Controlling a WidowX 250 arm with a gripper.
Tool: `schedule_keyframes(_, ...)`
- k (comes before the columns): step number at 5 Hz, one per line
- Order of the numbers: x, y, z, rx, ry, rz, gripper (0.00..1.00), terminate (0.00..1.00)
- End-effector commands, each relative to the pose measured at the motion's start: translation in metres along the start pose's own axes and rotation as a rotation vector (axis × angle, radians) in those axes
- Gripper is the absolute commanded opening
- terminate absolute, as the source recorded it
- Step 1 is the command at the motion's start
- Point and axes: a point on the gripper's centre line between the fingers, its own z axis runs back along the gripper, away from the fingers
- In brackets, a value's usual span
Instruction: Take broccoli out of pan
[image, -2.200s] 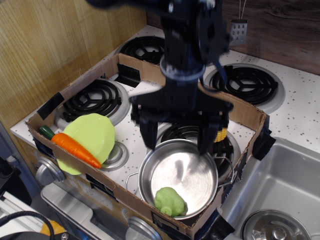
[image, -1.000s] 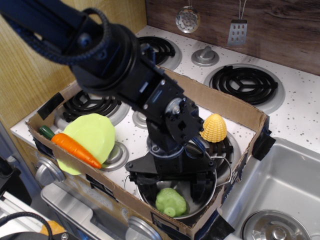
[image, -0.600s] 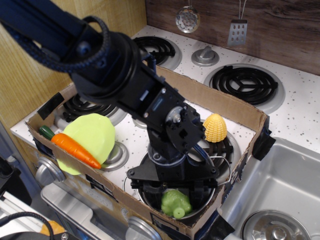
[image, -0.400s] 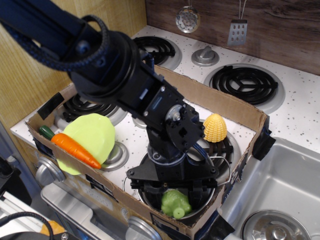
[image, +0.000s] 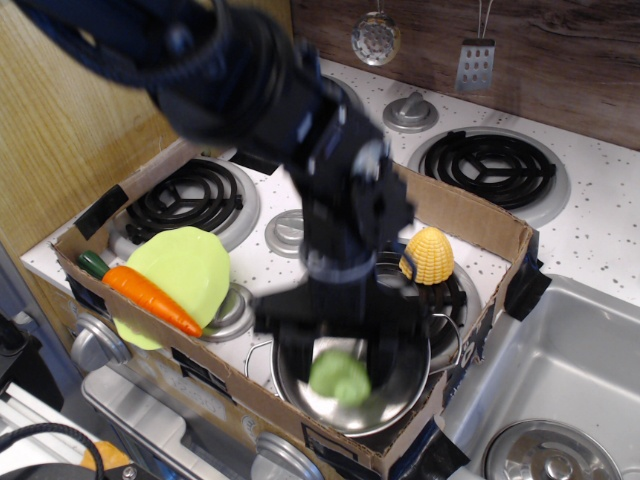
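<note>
**Asker:** Observation.image view — where is the broccoli (image: 340, 378), and what is the hand (image: 338, 352) doing?

**Watcher:** The broccoli sits between the two dark fingers (image: 384, 352) of the hand, which are closed against its sides. It is blurred, and it hangs over the pan (image: 395, 405), above the shiny floor rather than resting flat on it, as far as the blur allows.

**Asker:** How tight is it around the pan?

**Watcher:** The pan sits in the near right corner of a shallow cardboard box (image: 478, 222). Its front rim is just beside the box's front wall, and its right wire handle (image: 447, 340) is near the right wall. The arm (image: 300, 130) comes down from the upper left and covers the pan's back edge.

**Asker:** What else crowds that corner?

**Watcher:** A yellow corn (image: 427, 256) stands upright just behind the pan, on a black burner coil. It is close to the arm's right side but not touching the broccoli.

**Asker:** And the left half of the box?

**Watcher:** A lime plate (image: 190, 268) leans at the front left, with a carrot (image: 150, 298) lying across its lower edge. Between the plate and the pan there is bare speckled stove surface (image: 262, 268) and a grey burner cap (image: 282, 230). A coil burner (image: 185, 198) fills the back left. Outside the box, a sink (image: 570, 385) lies to the right.
</note>
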Motion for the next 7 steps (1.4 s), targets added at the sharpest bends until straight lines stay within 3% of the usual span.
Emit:
schedule_keyframes(1,0.065,-0.004,0.068,0.018,0.01,-0.065,0.0,0.0)
schedule_keyframes(2,0.091,0.002,0.07,0.04,-0.029,-0.15,0.0,0.0)
schedule_keyframes(4,0.134,0.01,0.025,-0.021,-0.153,-0.3,0.0,0.0)
schedule_keyframes(7,0.177,-0.006,-0.017,-0.107,-0.333,-0.432,0.0,0.0)
